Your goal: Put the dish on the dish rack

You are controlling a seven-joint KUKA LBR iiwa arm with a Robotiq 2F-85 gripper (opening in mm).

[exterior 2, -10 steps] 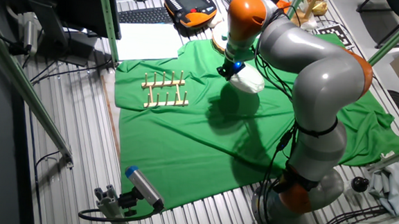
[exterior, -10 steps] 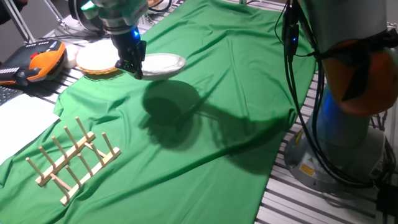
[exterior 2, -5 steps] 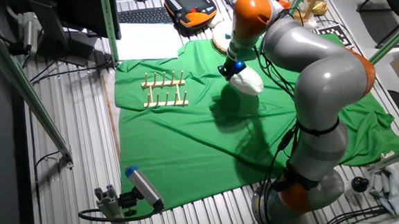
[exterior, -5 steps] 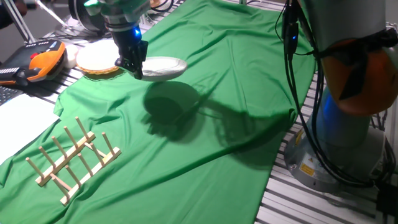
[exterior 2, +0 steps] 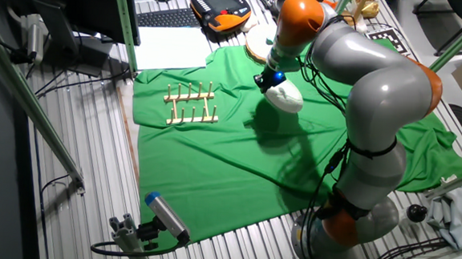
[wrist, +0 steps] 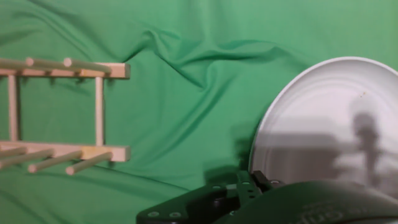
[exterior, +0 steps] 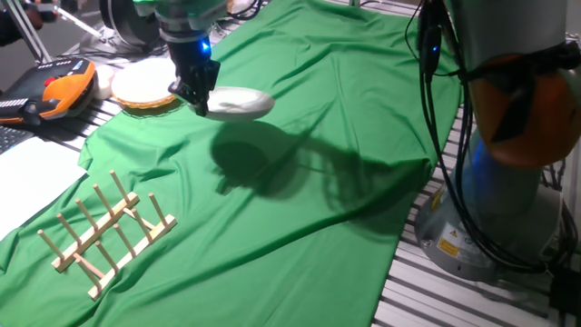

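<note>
Here: gripper [exterior: 201,104] clamped on the near rim of the dish [exterior: 238,103], jaws closed on it. Dish carried clear above the green cloth [exterior: 300,182], dark shadow cast below it. Held roughly flat in one fixed view, face slightly tipped, projecting away from the fingers toward the arm's base. Seen in the other fixed view as dish [exterior 2: 285,97] hanging just under gripper [exterior 2: 269,81], tilted. In hand view, dish [wrist: 329,124] filled the right side, round face turned toward the camera.

Dish rack [exterior: 102,234] lay on the cloth well apart from the dish, near the cloth's corner. Long axis of its 2 rails diagonal in one fixed view; pegs upright. Dish rack [exterior 2: 191,104] left of the gripper in the other fixed view; dish rack [wrist: 56,115] at the left edge in hand view, rails horizontal there.

Wicker-rimmed disc [exterior: 143,86] just beside the gripper, off the cloth's edge. Orange pendant [exterior: 56,89] farther left.
</note>
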